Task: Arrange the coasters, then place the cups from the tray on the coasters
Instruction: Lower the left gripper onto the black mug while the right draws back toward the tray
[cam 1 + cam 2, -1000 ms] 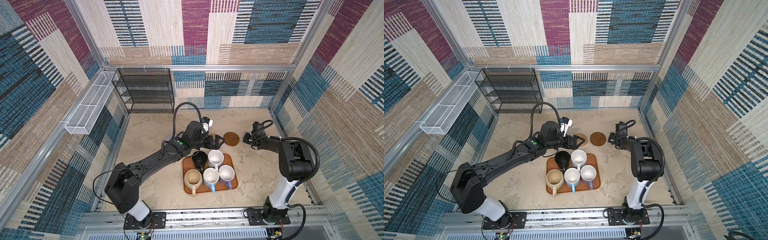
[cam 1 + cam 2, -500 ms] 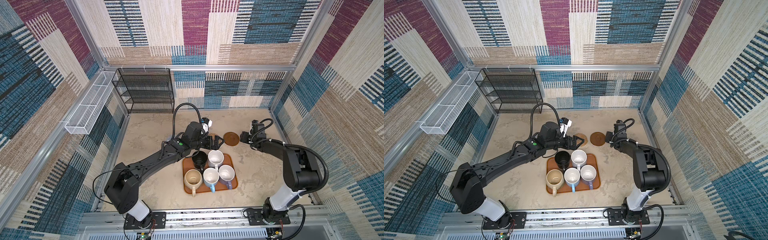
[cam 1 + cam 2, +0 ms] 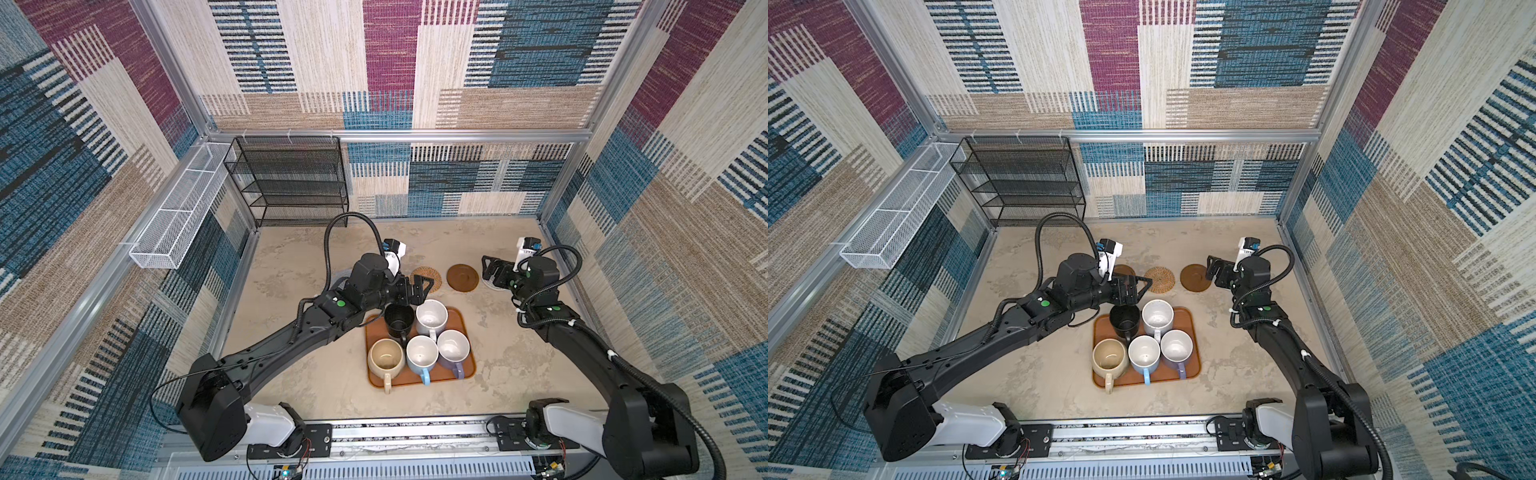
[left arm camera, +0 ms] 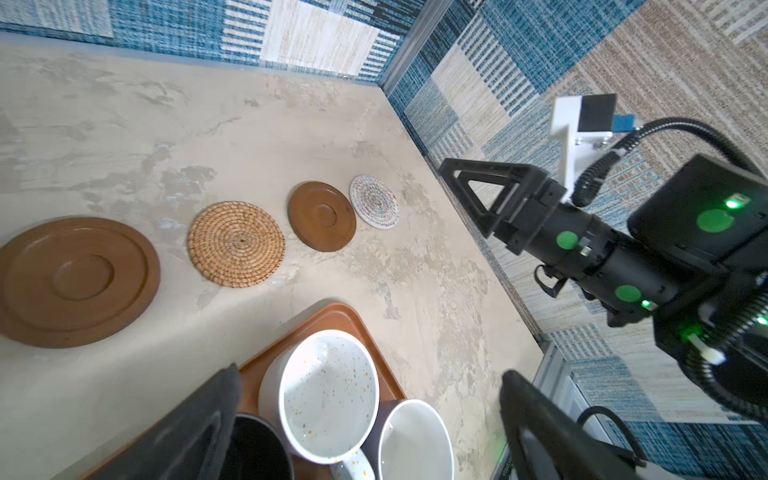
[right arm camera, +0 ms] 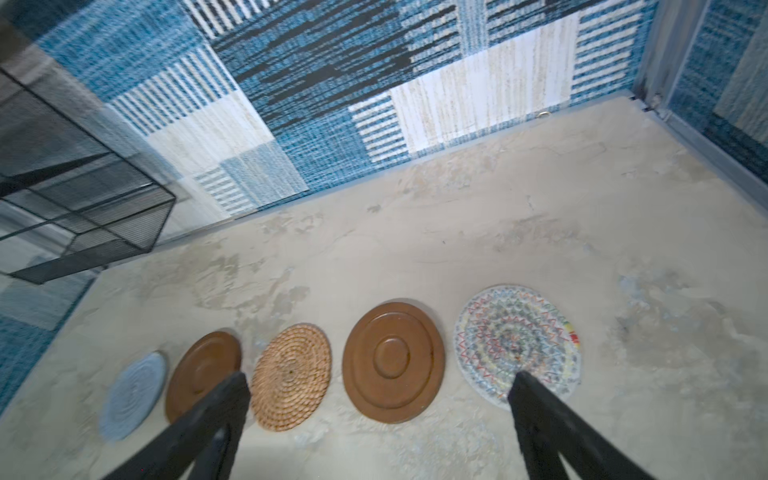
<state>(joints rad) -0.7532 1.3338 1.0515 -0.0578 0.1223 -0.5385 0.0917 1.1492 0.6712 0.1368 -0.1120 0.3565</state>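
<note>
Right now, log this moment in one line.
coasters: five in row; cups: five on tray; left claw: open; right claw: open

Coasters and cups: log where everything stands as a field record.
coasters: one row on the table: blue-grey coaster, dark brown coaster, rattan coaster, second brown coaster, patterned coaster
cups: black cup, white cup, beige cup, light blue cup, lavender cup, all on tray
cups on coasters: none
left gripper: open, above the tray's far edge
right gripper: open, above the patterned coaster

Five cups (image 3: 1144, 354) crowd the tray (image 3: 1185, 321); at its twelve o'clock, a rattan coaster (image 3: 1162, 279) lies beside a brown coaster (image 3: 1195, 277).
</note>
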